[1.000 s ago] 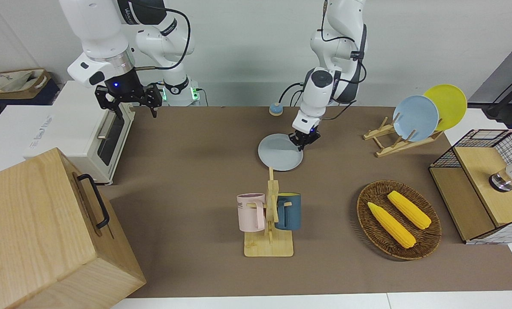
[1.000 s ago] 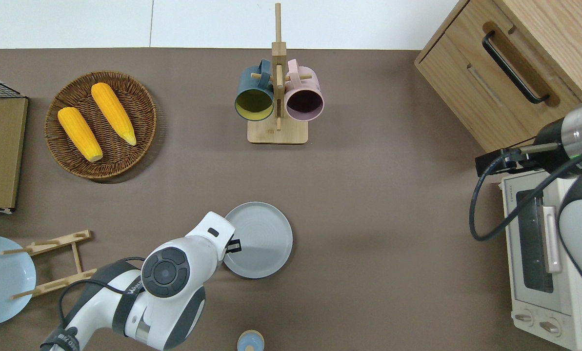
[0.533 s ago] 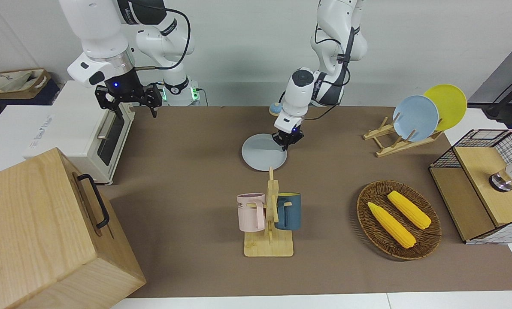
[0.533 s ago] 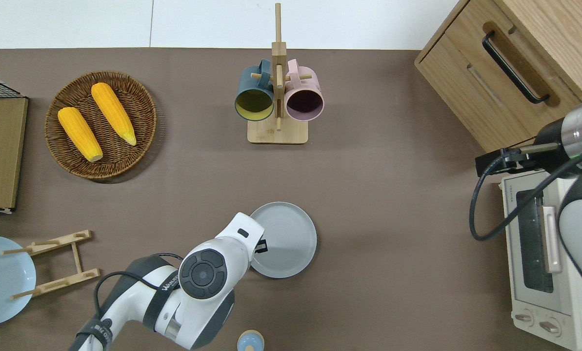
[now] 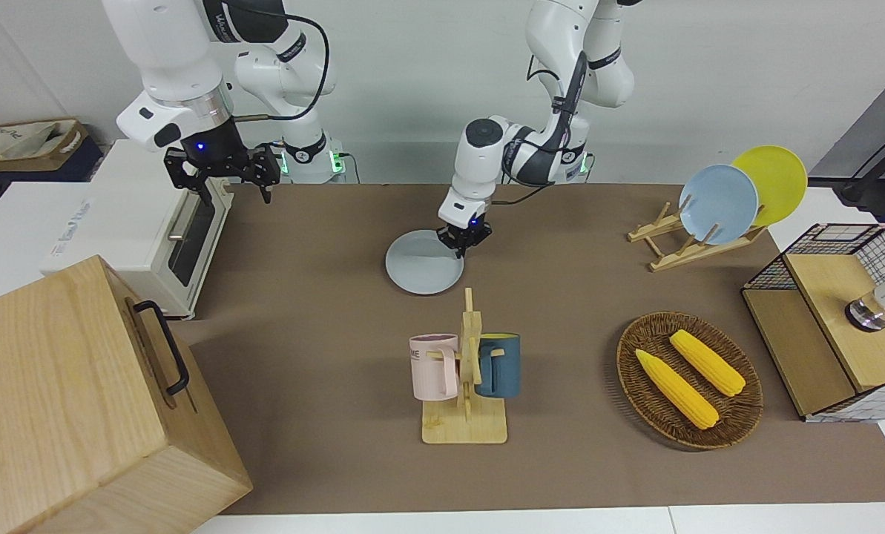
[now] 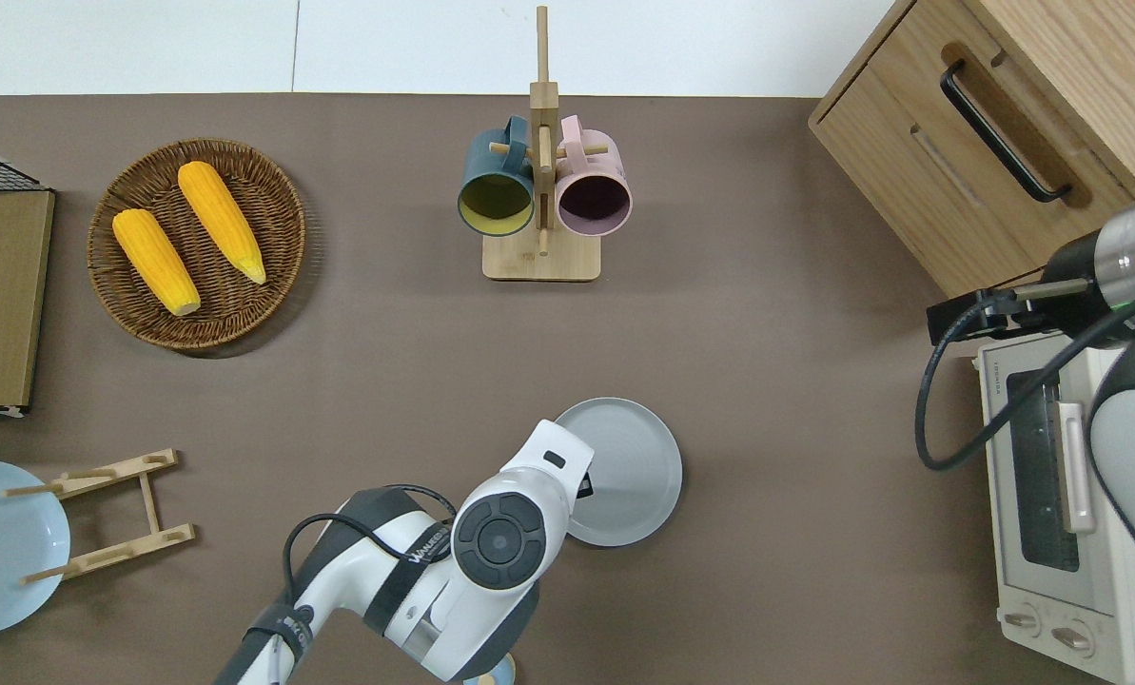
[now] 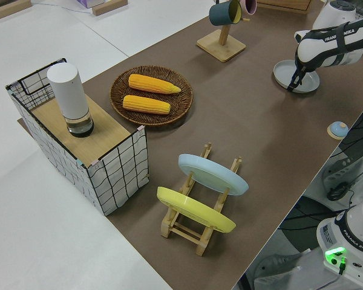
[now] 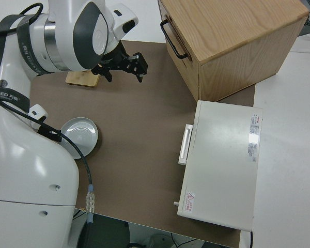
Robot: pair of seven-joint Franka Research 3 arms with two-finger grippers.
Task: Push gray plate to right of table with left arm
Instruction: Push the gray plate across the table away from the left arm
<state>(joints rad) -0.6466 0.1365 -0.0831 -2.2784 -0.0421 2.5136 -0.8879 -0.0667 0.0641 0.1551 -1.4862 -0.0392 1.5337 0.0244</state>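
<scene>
The left gripper point(image 5: 464, 248), fingers shut, has slid the gray plate point(image 6: 629, 466) toward three o'clock overhead; push progressing; right arm parked.

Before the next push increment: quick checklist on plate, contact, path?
1. Left gripper down at the gray plate, on its rim toward the left arm's end: ok.
2. Plate flat on the table: ok.
3. Path toward the right arm's end: bare brown top up to the toaster oven: ok.
4. Mug rack off the push line, farther from the robots: ok.
5. Right arm parked: ok.
6. Left fingers open or shut: shut.
</scene>
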